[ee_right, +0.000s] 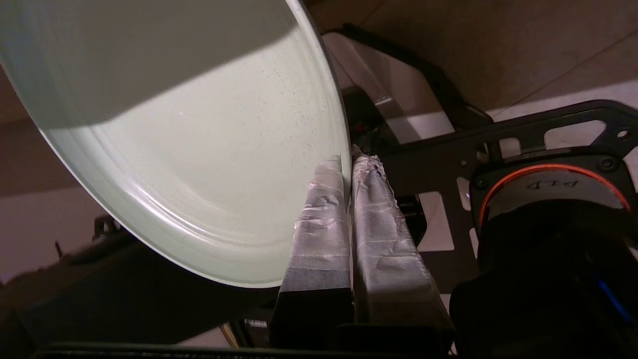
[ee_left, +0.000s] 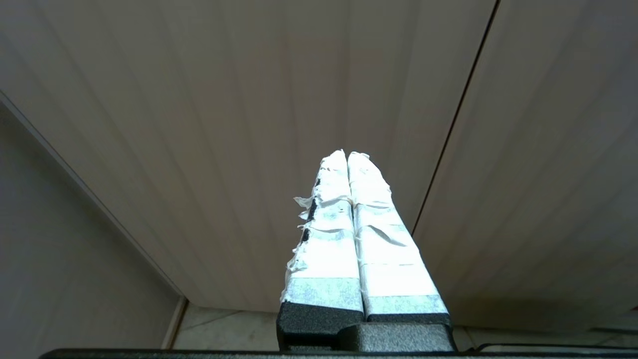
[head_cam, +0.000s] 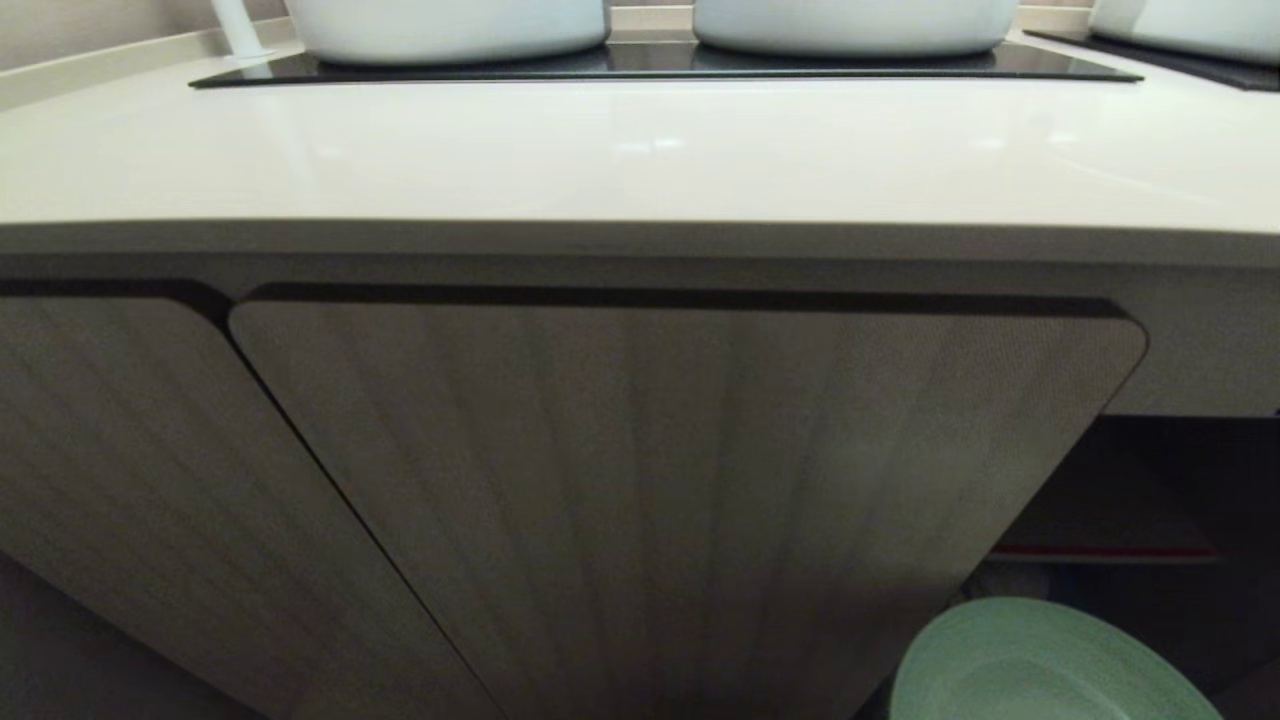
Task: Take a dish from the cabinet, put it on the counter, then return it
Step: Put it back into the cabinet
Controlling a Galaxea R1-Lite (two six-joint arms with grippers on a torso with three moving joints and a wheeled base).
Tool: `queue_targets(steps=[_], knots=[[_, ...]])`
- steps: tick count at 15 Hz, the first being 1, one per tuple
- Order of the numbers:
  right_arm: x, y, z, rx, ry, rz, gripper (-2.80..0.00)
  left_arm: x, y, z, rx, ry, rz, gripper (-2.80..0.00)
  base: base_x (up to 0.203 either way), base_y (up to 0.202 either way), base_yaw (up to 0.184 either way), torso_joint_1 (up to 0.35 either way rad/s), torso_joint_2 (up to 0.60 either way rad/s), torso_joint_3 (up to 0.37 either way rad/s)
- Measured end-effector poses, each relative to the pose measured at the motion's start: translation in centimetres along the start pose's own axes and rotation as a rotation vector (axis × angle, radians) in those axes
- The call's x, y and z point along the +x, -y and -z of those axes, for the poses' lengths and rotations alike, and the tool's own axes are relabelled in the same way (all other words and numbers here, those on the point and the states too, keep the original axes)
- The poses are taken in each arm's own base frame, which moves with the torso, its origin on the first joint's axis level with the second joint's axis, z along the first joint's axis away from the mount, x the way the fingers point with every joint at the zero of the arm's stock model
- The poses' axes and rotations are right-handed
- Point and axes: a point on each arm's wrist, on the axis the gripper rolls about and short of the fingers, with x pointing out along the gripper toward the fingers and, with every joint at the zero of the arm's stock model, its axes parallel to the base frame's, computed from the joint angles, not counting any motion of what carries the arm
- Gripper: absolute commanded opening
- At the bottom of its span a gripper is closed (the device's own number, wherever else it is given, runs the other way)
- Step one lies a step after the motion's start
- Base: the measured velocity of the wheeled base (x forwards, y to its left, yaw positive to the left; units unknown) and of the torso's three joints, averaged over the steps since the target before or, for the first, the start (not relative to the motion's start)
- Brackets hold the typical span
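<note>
Gripping the mint-green dish [head_cam: 1040, 665] by its rim, low in front of the open cabinet [head_cam: 640, 480].

Showing round, shallow and glossy in the right wrist view, with faint concentric rings in the well; being a circle, offering no long axis, and tilting steeply on edge there, concave face [ee_right: 189, 149] turned toward the camera. Clamping the right tool [ee_right: 349, 159] on the rim, tape-wrapped fingers [ee_right: 324, 224] pinching one from each side. Hanging below the ribbed, round-cornered beige door, beside the dark opening with the red-edged shelf [head_cam: 1100, 550]. Spreading smooth and glossy cream above, the bench [head_cam: 640, 150], carrying a black glass panel [head_cam: 660, 65] and white pots [head_cam: 450, 25]. Pointing the left tool [ee_left: 347, 157] up at the ribbed door, taped fingers pressed together, clenched on nothing.
</note>
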Motion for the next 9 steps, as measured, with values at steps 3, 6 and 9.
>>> queue_targets(steps=[3,6,9], knots=[[-0.32,0.09,0.16,-0.015,-0.006,-0.019,-2.80,0.00,0.00,0.01,0.000,-0.001,0.000,-2.80,0.000,0.000,0.000,-0.087,0.33,0.243],[-0.50,0.29,0.33,-0.024,-0.011,-0.021,-2.80,0.00,0.00,0.00,0.000,0.000,0.000,-2.80,0.000,0.000,0.000,-0.019,0.08,0.057],[-0.59,0.40,0.42,-0.027,-0.014,-0.022,-2.80,0.00,0.00,0.00,0.000,0.000,0.001,-2.80,0.000,0.000,0.000,0.000,0.00,0.000]])
